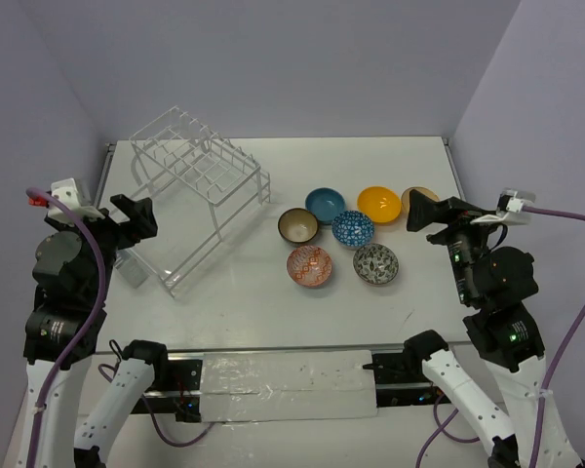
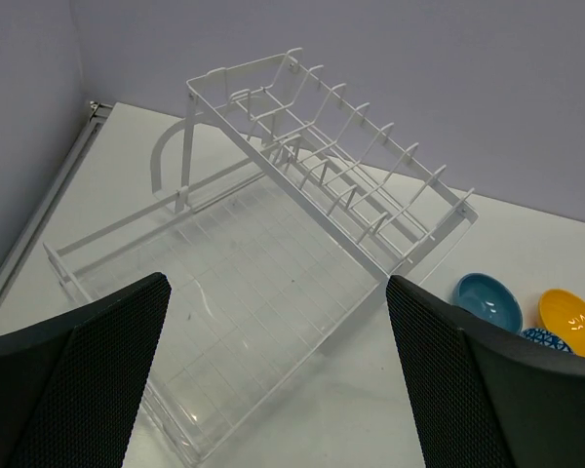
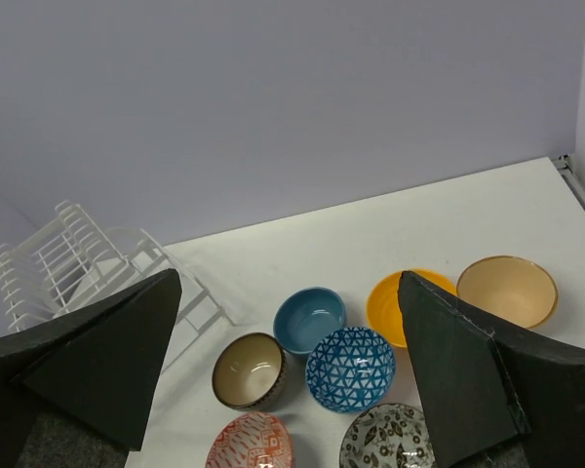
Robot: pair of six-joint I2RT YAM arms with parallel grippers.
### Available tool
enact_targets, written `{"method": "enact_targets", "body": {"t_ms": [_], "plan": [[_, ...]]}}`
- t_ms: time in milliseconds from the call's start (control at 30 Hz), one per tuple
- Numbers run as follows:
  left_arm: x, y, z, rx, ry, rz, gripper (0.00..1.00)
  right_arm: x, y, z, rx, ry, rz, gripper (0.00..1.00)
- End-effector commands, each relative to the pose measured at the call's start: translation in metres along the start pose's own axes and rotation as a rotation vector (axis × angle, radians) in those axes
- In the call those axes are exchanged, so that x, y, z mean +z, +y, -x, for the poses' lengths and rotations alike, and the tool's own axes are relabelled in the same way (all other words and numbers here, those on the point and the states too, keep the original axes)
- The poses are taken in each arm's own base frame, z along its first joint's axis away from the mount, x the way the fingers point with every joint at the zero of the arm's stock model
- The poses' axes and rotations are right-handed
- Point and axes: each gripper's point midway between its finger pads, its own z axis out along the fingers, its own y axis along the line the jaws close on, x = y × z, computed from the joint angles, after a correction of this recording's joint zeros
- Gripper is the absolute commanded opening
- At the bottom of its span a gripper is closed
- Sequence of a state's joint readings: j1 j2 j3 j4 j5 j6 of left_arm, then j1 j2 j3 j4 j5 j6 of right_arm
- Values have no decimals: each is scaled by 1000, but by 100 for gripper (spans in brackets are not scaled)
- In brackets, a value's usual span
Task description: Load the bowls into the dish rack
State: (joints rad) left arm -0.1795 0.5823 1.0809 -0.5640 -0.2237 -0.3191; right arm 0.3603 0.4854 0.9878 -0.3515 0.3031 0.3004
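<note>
the left gripper [image 1: 135,218] and right gripper [image 1: 424,211] both hang wide open, holding nothing. the white wire dish rack [image 1: 200,185] stands on the table's [image 1: 263,312] left half; seven bowls [image 1: 353,229] cluster just right of it.

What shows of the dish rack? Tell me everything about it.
The dish rack is a large frame of thin white wire: a raised top tier of upright slots over a long flat grid-bottomed lower tier. It stands upright on the table, far left, empty, apart from the bowls to its right. Only the table touches it.
</note>
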Motion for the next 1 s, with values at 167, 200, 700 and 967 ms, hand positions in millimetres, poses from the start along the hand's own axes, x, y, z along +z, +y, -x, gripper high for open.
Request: {"method": "enact_targets", "body": {"t_ms": [167,200,700,967], "plan": [[2,-10,-1,-15,16,-46,99,10,3,-39,70,123,-6,100],[3,-10,-3,-14,20,-43,99,11,4,-45,78,142,-3,100],[10,-24,-19,-27,99,-111,99,-16,-90,-188,70,547,-524,100],[17,-35,-38,-33,187,-160,99,-41,-113,-281,89,803,-622,95]]}}
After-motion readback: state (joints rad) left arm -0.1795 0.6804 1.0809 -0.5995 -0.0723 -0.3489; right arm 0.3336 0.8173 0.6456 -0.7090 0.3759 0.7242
